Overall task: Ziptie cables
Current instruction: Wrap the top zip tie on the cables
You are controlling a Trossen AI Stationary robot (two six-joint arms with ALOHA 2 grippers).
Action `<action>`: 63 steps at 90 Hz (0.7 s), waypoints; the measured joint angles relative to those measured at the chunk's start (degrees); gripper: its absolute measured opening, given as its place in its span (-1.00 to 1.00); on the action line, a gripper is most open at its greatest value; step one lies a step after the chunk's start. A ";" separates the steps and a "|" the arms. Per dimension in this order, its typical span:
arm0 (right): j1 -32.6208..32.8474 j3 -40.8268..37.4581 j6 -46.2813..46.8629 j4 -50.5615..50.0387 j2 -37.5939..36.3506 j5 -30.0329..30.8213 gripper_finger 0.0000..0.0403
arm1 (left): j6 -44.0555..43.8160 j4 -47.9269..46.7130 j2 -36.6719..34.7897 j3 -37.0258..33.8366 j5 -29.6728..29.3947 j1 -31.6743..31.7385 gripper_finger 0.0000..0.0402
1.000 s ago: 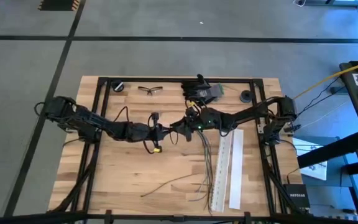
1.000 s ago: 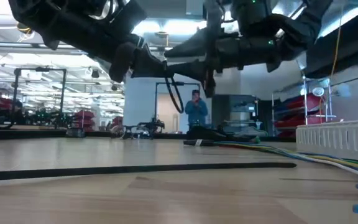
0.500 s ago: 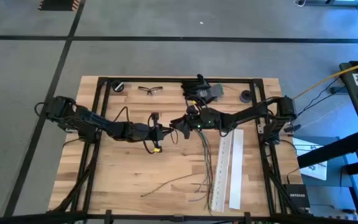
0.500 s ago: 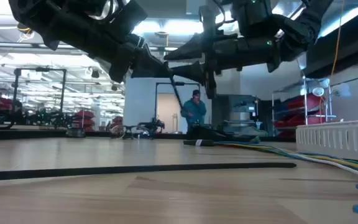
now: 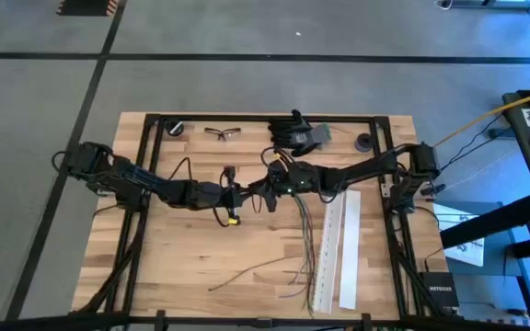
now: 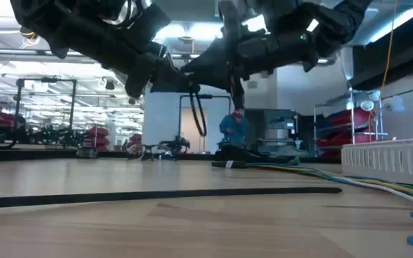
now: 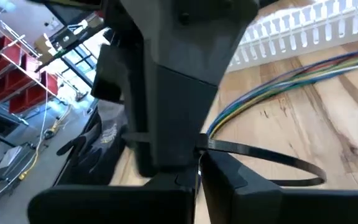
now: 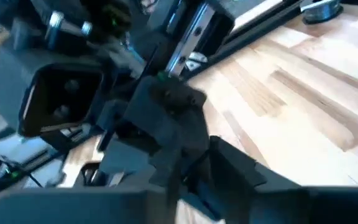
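Note:
Several thin coloured cables [image 5: 304, 244] lie fanned on the table right of centre; their upper ends [image 7: 278, 84] run in under the two grippers. A single dark cable [image 5: 247, 269] lies apart, nearer the front. My left gripper [image 5: 245, 193] and right gripper [image 5: 267, 182] meet tip to tip above the table's middle, both shut on a black zip tie. The zip tie's loop [image 6: 196, 115] hangs below them, clear of the wood. Whether the loop goes around the cables I cannot tell. My left gripper pinches the zip tie's strap [image 7: 211, 147] between its two fingers where the loop begins, coming level from the table's left. The loop [image 7: 291, 163] stands out beyond the fingers, clear of the table. My right gripper comes from the table's right, tipped down toward the left gripper. It seems to pinch a thin strap of the zip tie [image 7: 132, 137], but its own body hides the contact.
Two long white strips, one perforated and one plain, lie right of the cables. Safety glasses [image 5: 222, 133], a black glove and device [image 5: 297, 131] and two small black round parts [image 5: 177, 128] [image 5: 364, 142] sit along the far edge. A person stands in the room behind.
My right gripper has gone a little toward the table's left edge, risen and tipped, closing up on the left gripper. The zip tie's loop still hangs below the two grippers. The cables on the table have stayed where they were.

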 joint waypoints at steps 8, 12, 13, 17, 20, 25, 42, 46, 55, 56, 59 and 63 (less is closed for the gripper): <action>0.54 0.00 -4.59 0.09 -0.05 2.19 -0.96 | -1.16 0.13 0.00 0.00 -0.13 -0.04 -1.00; 0.82 0.00 -7.30 0.09 -0.03 4.35 -0.98 | -1.66 0.11 0.00 -0.02 -0.04 -0.04 -1.00; 0.85 0.00 -8.21 0.10 -0.03 4.81 -0.99 | -1.82 0.10 0.00 -0.02 -0.03 -0.04 -1.00; 1.22 0.00 -11.69 0.11 -0.03 6.74 -0.99 | -2.77 0.09 0.00 -0.02 -0.13 0.02 -1.00; 1.58 0.00 -14.63 0.13 -0.03 9.04 -1.00 | -3.50 0.07 0.00 -0.02 0.06 0.04 -1.00; 2.20 0.06 -20.56 -0.05 -0.03 12.19 -1.00 | -5.21 -0.05 0.00 -0.02 0.83 0.13 -1.00; 4.48 2.16 -41.24 -0.71 -0.01 24.26 -1.00 | -10.56 -2.36 -0.15 0.04 4.67 -0.09 -1.00; 4.91 2.77 -44.75 -0.70 -0.12 26.49 -1.00 | -11.54 -2.96 -0.15 0.04 5.37 -0.11 -1.00; 5.23 3.64 -47.48 -0.52 -1.06 26.96 -1.00 | -11.98 -3.69 -0.17 0.04 5.60 -0.57 -1.00; 5.21 3.67 -47.51 -0.57 -1.29 26.96 -1.00 | -11.97 -3.69 -0.17 0.04 5.63 -0.61 -1.00; 5.13 3.60 -47.62 -1.29 -1.99 26.99 -1.00 | -11.82 -3.80 -0.17 0.04 5.66 -0.70 -1.00; 5.07 3.60 -47.66 -1.15 -2.59 27.06 -1.00 | -11.59 -3.85 -0.17 0.02 5.71 -0.70 -1.00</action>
